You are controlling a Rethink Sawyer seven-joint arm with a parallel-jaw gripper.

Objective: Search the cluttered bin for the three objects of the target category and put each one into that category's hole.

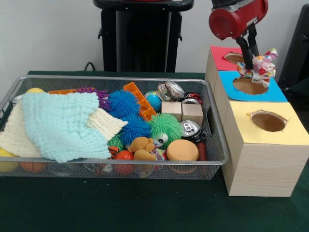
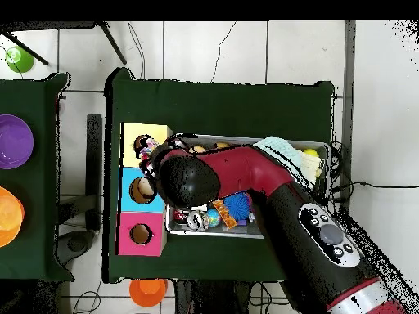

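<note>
Far to the left of my gripper sits the cluttered bin, its wire mesh heaped with a mint cloth over a cream cloth, blue spiky balls and a green spiky ball, wooden blocks, cans and a small stuffed bear. Another patterned bundle shows beside the bear; if any more remain, I judge they lie under the cloths. My fingers are closed on 1 ruffled cloth bundle, which hangs clear above the yellow-topped box, by its hole. Behind my gripper is the red-topped hole; close below it, nearest the camera, waits the yellow-topped hole, where this bundle belongs. The overhead view puts the bundle near the seam between the yellow and blue tops. As I read it, this delivery is mid-carry, not yet dropped. How many of the 3 bundles are already inside the box I cannot tell.
</note>
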